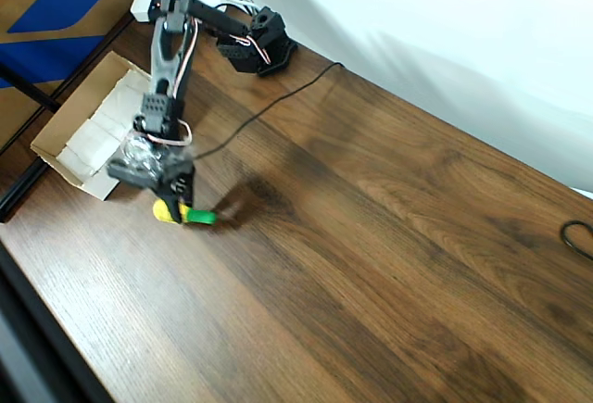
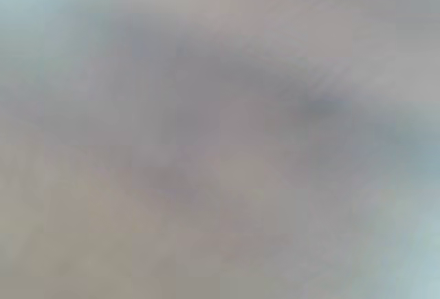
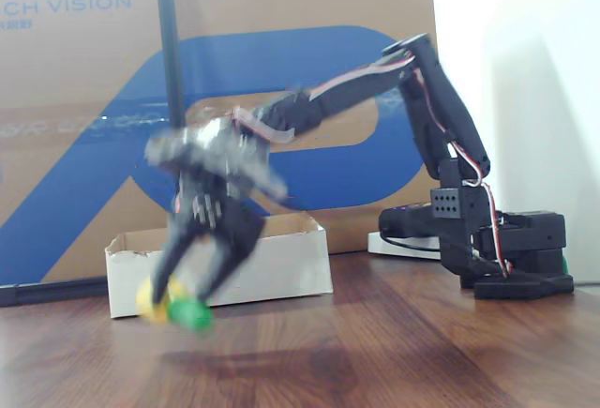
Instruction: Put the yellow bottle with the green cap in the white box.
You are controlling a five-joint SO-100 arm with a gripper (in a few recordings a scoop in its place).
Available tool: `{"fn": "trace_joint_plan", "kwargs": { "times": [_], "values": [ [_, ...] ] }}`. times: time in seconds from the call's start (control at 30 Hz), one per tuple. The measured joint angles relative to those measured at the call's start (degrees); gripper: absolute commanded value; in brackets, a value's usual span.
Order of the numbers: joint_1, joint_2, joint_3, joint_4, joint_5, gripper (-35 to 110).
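One small bottle, the yellow bottle with the green cap (image 3: pixel 173 308), hangs pinched between my gripper (image 3: pixel 187 297) fingertips, clear of the table, with the white box (image 1: pixel 57 134) just behind the jaws. I judge it light, stiff and slick, held near its tip, so it could slip; a hold on the flat body would be safer.

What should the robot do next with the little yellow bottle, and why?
Probably carry it sideways over the white box. In the fixed view the gripper holds the yellow bottle with the green cap off the wooden table, in front of the box, not above it. The picture is blurred, so the grip looks closed but isn't sharp.
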Motion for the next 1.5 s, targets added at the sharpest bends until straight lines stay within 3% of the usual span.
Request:
{"fn": "trace_joint_plan", "kwargs": {
  "times": [0.63,1.5],
  "values": [
    [17.4,35.51,17.84,-0.53,8.0,0],
    [46.05,38.94,27.95,-10.55,9.67,0]
  ]
}}
